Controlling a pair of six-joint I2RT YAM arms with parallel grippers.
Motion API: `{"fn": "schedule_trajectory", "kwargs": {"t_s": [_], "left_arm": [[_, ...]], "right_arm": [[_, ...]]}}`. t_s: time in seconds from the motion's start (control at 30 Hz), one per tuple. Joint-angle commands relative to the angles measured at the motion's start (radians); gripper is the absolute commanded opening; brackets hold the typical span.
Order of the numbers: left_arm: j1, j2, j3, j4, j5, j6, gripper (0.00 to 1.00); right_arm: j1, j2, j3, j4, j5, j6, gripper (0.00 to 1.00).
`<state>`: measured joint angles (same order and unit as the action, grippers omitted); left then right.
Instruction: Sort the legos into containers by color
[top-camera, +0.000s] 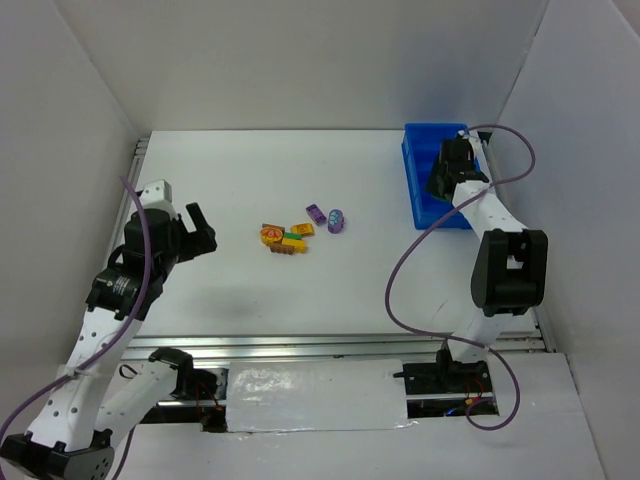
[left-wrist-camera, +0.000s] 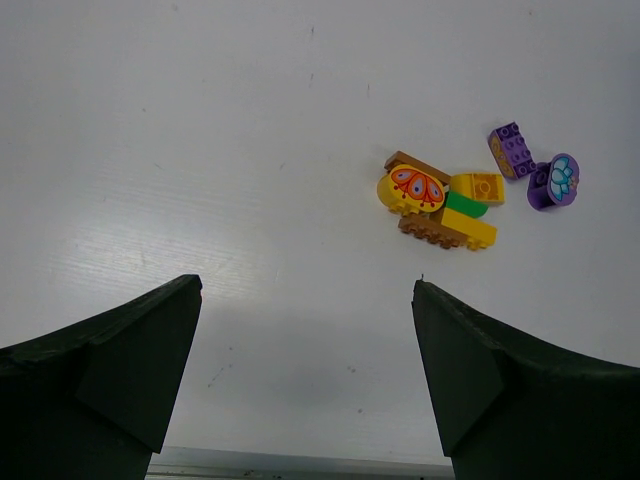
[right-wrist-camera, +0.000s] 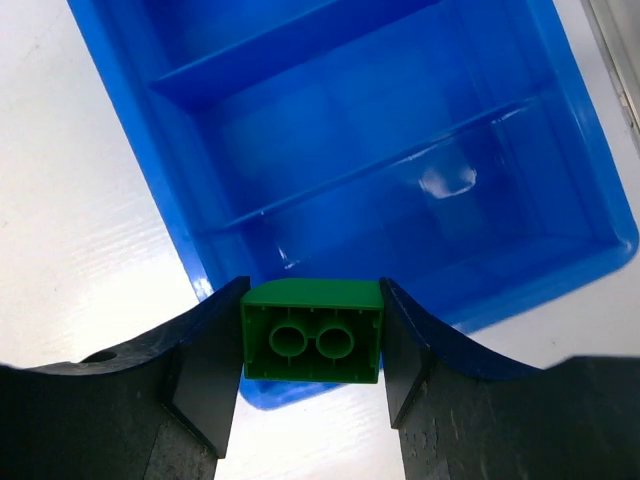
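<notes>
White table (top-camera: 250, 170), top view: tray (top-camera: 418, 180) at 2 o'clock, loose bricks (top-camera: 290, 236) near centre. Right gripper (right-wrist-camera: 312, 325) clamps a green brick (right-wrist-camera: 312, 345) above the tray's edge; the compartments in view look bare. Left gripper (left-wrist-camera: 306, 290), jaws spread and holding nothing, hovers at 9 o'clock of the bricks. Sorting appears barely begun: yellow, orange, brown, green and purple pieces await placing.

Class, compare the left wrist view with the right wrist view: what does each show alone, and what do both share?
Only the left wrist view: the loose legos, a cluster and two purple ones beside it, beyond the open left pincer. Only the right wrist view: the blue tray and a green brick clamped in the right pincer. Both: the white table and dark pincer fingers.
</notes>
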<state>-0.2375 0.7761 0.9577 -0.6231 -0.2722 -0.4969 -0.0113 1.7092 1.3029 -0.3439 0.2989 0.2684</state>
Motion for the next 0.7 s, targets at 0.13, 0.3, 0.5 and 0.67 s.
{"fn": "schedule_trajectory", "kwargs": {"t_s": [0.13,0.3,0.5,0.67], "left_arm": [[-0.022,0.000,0.003,0.037,0.007,0.023,1.00],[-0.032,0.012,0.004,0.037,0.011,0.024,1.00],[-0.039,0.008,0.004,0.037,0.010,0.026,0.99],[-0.040,0.008,0.003,0.040,0.014,0.029,0.99]], "right_arm": [[-0.033,0.102,0.045,0.043,0.060,0.003,0.01],[-0.038,0.148,0.082,0.017,0.048,0.008,0.06],[-0.036,0.127,0.053,0.036,0.046,0.011,0.41],[-0.036,0.102,0.055,0.031,0.042,0.012,0.58]]}}
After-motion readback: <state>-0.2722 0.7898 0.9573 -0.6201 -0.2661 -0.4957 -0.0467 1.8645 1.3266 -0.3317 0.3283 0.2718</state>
